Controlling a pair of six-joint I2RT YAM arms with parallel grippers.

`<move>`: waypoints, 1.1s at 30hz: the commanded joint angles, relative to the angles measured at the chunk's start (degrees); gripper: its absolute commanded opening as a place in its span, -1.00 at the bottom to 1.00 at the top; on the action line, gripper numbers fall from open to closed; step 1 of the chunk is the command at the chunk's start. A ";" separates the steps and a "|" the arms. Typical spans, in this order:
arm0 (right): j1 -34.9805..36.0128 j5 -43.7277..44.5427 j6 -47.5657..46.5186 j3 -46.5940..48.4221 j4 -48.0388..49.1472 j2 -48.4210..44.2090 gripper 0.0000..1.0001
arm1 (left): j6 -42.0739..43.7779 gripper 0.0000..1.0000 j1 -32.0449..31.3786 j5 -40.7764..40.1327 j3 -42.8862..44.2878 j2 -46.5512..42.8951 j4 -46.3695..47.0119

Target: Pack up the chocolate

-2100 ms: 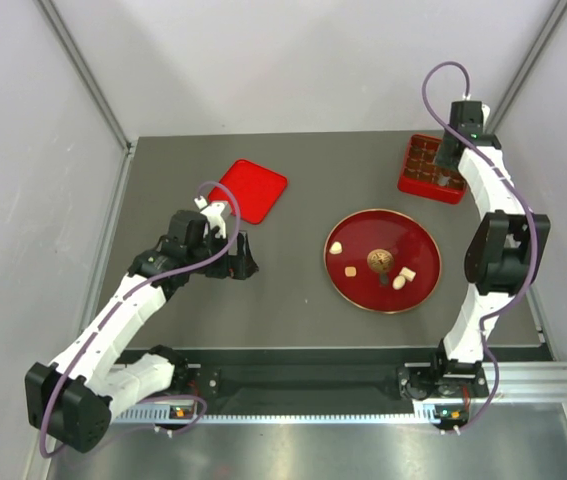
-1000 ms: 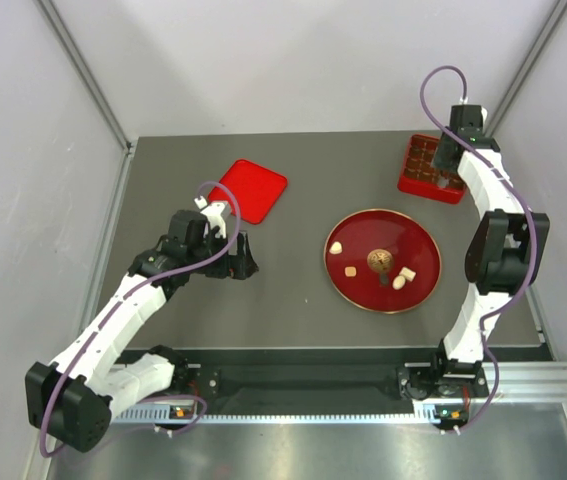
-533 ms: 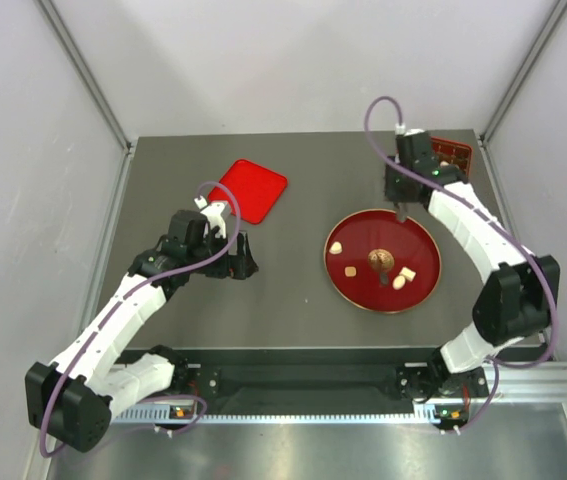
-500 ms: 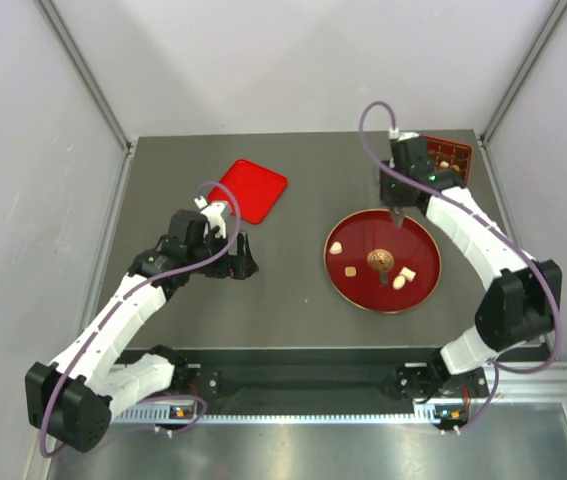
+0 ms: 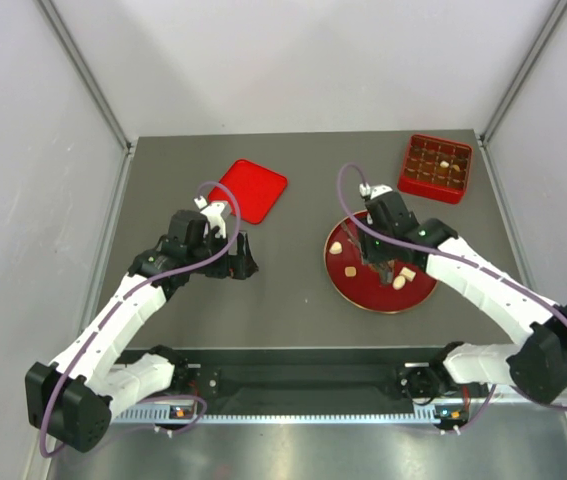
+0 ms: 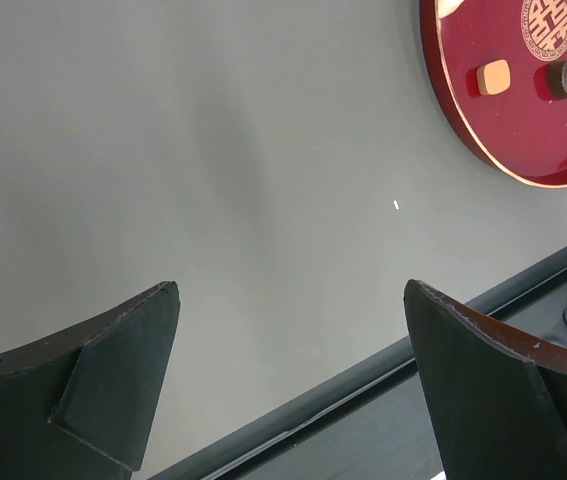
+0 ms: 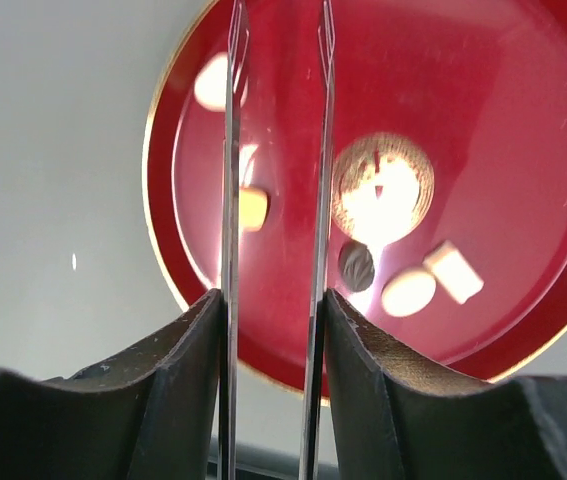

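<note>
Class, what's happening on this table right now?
The right end effector grips tongs, poised over the plate, where five chocolates lie loose. A few more sit in the box at the far right. The left end effector hangs open near the lid, holding nothing.

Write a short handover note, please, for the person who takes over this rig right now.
Left gripper: open, empty, above the table.
Right gripper: shut on the tongs, whose tips are apart and empty, above the red plate.
Five pieces of chocolate lie on the plate; a few sit in the red box.
Left to do: carry those five into the box.
</note>
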 commanded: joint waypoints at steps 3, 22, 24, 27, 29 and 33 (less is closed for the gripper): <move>2.23 -2.88 4.62 -4.60 -1.58 -6.67 -0.14 | -0.04 0.98 -0.18 -0.73 -0.18 -0.12 1.13; 8.12 -0.16 10.08 -10.15 -4.84 -12.13 -0.07 | -0.31 0.98 -0.18 -0.82 -0.35 0.14 1.22; 8.48 0.02 10.43 -10.33 -4.84 -11.78 -0.07 | -0.31 0.98 -0.18 -0.82 -0.35 0.05 1.22; 9.35 -0.06 11.04 -10.68 -4.75 -11.52 -0.06 | -0.22 0.98 -0.18 -0.82 -0.35 0.14 1.22; 10.14 0.20 11.74 -10.94 -4.84 -11.43 -0.07 | -0.22 0.98 -0.18 -0.82 -0.27 0.14 1.22; 11.90 1.08 12.89 -11.91 -4.93 -10.99 -0.07 | -0.22 0.98 -0.18 -0.82 -0.35 0.14 1.22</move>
